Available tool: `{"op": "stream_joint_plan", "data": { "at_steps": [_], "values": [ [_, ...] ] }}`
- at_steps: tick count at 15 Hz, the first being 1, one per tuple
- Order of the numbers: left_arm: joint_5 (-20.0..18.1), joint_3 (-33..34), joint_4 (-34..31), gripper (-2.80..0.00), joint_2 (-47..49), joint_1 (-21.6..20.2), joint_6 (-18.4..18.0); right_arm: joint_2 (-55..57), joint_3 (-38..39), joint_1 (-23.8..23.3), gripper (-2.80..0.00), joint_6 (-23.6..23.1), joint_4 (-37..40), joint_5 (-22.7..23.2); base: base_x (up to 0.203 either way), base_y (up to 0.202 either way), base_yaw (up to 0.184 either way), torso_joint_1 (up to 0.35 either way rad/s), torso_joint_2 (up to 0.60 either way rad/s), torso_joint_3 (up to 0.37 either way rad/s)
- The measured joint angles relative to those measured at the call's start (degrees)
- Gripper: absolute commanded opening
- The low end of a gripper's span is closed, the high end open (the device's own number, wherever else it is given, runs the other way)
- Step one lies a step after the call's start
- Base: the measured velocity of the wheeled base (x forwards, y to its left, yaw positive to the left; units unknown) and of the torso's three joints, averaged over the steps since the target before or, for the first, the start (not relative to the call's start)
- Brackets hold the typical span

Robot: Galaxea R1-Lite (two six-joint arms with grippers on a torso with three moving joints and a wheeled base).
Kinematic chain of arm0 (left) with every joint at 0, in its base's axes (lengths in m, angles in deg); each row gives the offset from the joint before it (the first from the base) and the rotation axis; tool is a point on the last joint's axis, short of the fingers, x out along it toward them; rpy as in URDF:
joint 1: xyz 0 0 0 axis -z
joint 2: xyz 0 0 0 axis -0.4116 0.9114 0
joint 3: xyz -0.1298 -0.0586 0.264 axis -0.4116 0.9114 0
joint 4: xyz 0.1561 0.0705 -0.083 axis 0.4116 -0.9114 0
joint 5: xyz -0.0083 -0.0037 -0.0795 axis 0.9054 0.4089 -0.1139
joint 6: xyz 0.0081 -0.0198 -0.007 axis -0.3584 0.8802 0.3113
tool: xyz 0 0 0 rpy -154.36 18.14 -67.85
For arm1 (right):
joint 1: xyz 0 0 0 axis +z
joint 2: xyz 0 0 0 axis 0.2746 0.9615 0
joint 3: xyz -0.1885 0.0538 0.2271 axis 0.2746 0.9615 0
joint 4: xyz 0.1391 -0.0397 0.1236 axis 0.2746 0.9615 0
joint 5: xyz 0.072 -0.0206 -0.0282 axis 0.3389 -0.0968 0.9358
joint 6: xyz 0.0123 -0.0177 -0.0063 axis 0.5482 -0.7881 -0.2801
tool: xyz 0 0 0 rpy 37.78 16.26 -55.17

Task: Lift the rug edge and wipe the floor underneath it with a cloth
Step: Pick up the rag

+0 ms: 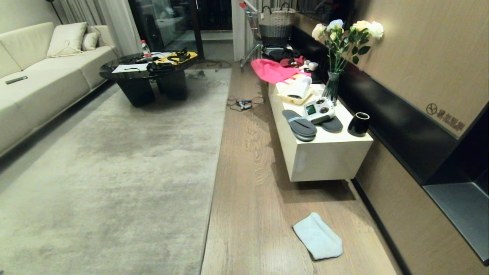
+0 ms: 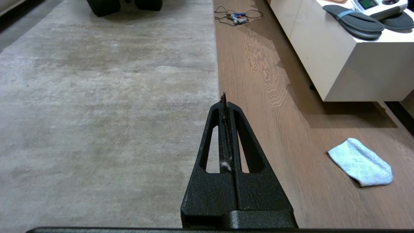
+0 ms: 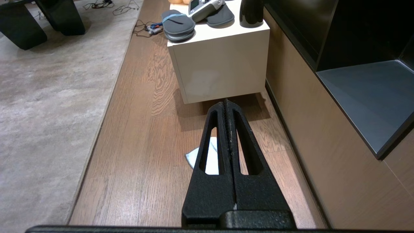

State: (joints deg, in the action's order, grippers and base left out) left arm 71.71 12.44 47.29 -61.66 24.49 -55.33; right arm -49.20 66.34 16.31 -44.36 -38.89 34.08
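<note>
Holding both my grippers clenched and empty above the floor [image 1: 248, 183].
My left gripper [image 2: 223, 97] hangs over the rug edge [image 2: 216, 64]; my right gripper [image 3: 226, 103] over the cloth [image 3: 212, 158].

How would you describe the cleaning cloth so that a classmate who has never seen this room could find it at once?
Start at the large grey-beige rug and cross its straight edge onto the strip of wood floor. Follow that strip to the near end of the cream low cabinet. The cloth lies flat on the boards just past it: small, pale blue-green, unlike the pink fabric far off on the cabinet.
</note>
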Motion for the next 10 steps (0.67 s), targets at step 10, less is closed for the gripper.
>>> {"op": "stream_joint_plan", "data": {
  "at_steps": [10],
  "values": [
    [0.02, 0.00, 0.02, -2.80, 0.00, -0.01, 0.20, 0.00, 0.00, 0.05, -2.80, 0.00, 0.00, 0.00, 0.000, 0.000, 0.000, 0.000, 0.00, 0.000]
  ]
}}
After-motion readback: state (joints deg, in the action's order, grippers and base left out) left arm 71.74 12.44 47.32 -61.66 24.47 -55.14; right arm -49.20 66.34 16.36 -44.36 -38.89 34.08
